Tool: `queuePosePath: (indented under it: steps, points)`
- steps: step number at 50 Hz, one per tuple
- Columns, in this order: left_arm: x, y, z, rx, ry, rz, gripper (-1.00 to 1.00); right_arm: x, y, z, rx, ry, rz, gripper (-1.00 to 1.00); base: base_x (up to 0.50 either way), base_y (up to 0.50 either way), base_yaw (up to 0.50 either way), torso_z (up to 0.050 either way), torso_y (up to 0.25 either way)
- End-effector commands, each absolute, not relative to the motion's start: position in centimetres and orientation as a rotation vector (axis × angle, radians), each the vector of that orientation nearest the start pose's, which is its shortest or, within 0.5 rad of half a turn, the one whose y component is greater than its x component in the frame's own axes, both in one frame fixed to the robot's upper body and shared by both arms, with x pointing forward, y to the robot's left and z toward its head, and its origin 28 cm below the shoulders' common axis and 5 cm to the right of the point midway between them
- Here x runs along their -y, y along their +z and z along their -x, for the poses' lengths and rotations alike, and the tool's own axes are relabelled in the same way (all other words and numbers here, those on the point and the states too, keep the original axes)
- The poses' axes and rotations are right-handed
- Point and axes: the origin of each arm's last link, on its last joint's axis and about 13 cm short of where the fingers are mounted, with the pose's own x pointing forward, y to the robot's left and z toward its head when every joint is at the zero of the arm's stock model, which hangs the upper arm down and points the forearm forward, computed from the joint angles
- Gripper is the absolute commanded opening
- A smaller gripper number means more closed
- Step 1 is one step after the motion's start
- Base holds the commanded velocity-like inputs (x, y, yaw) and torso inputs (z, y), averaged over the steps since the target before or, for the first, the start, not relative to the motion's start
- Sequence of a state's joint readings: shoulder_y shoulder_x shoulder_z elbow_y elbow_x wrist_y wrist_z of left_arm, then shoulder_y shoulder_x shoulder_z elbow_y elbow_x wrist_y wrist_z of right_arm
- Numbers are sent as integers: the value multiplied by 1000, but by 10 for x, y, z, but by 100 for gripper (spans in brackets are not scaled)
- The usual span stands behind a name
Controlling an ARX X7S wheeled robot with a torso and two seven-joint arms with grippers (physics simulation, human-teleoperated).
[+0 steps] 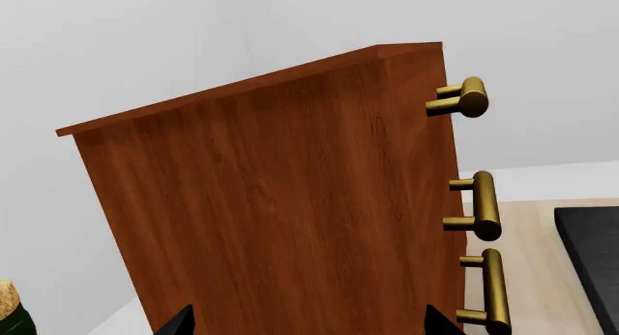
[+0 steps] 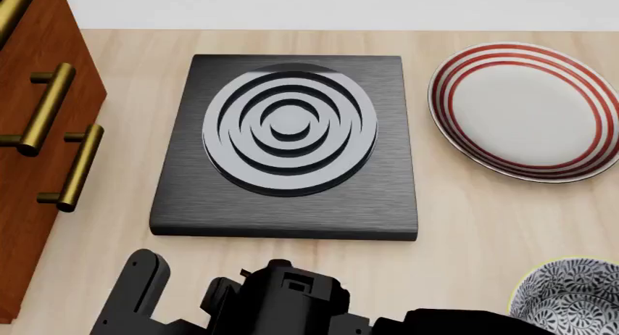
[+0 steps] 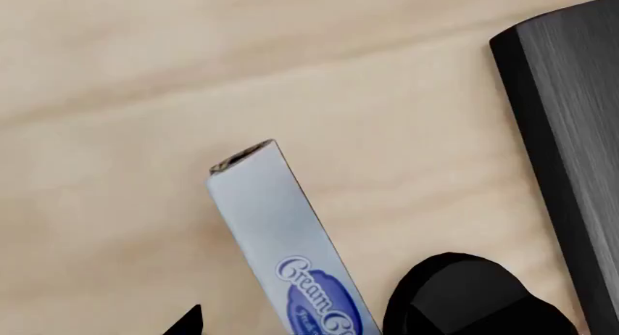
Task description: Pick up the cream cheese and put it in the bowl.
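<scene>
glossy wood cabinet, brassy handles, brushed dark slab

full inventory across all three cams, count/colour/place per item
cream cheese: 1, light blue-grey box with blue oval label, on the wooden table between the right gripper's fingers
bowl: 1, dark blue-and-white pattern, near right edge of head view
plate: 1, white with red rings, far right
stove slab: 1, black with grey rings, centre
cabinet: 1, reddish wood, left
handles: 3, brass, on cabinet front
table: 1, pale wood
left gripper: black tips, facing cabinet
right gripper: black, around the box
</scene>
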State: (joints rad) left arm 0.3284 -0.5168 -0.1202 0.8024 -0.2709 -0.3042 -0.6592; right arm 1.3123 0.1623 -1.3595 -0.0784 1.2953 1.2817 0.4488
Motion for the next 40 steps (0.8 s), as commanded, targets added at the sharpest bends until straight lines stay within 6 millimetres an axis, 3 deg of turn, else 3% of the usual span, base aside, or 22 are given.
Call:
queuePosePath:
  steps: [1, 23, 24, 40]
  points:
    - [-275, 126, -136, 242, 453, -206, 100, -16, 173, -257, -666, 861, 961, 100, 0, 0, 0, 0, 0]
    - [-276, 126, -136, 241, 457, -207, 100, -12, 171, -260, -672, 847, 977, 100, 0, 0, 0, 0, 0]
    - [-276, 126, -136, 241, 457, -207, 100, -12, 171, -260, -668, 849, 975, -100, 0, 0, 0, 0, 0]
    - [-275, 126, -136, 244, 460, -205, 100, -17, 173, -246, -632, 882, 996, -100, 0, 0, 0, 0, -1]
